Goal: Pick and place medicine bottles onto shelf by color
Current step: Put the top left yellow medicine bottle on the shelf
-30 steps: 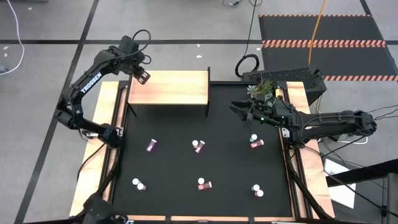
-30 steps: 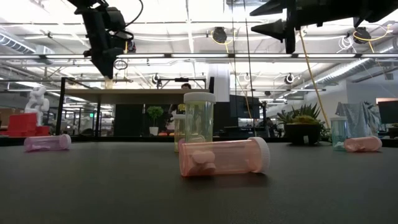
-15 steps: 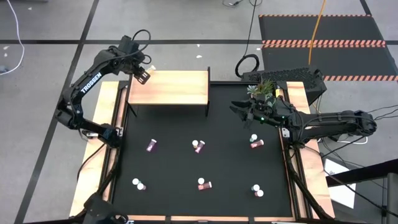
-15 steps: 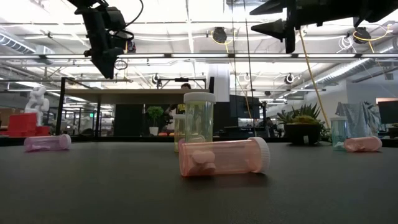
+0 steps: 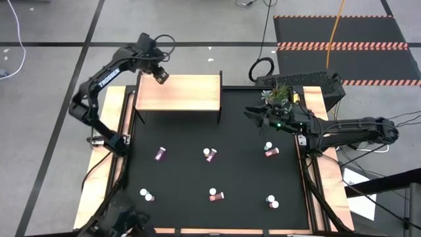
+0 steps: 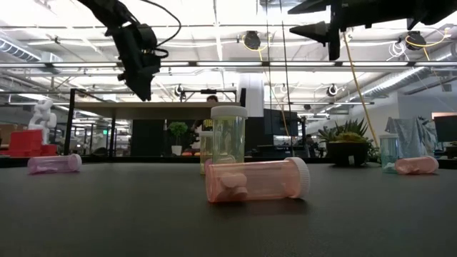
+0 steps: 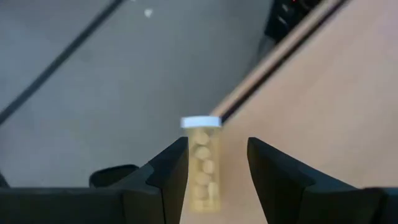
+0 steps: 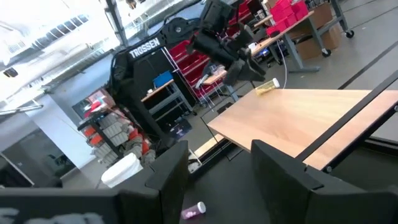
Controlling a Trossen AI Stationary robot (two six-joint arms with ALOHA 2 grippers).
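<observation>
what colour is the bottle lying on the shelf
Yellowish with a white cap, best seen in the left wrist view.

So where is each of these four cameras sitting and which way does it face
High: overhead, straight down; both arms, light-wood black-framed shelf.
Low: table height, level across; pink bottle lying on its side, arms overhead.
Left wrist: past the left tool at a yellow white-capped bottle on the shelf.
Right wrist: past the right tool toward the shelf.
Shared: both wrist views show the yellow bottle.
</observation>
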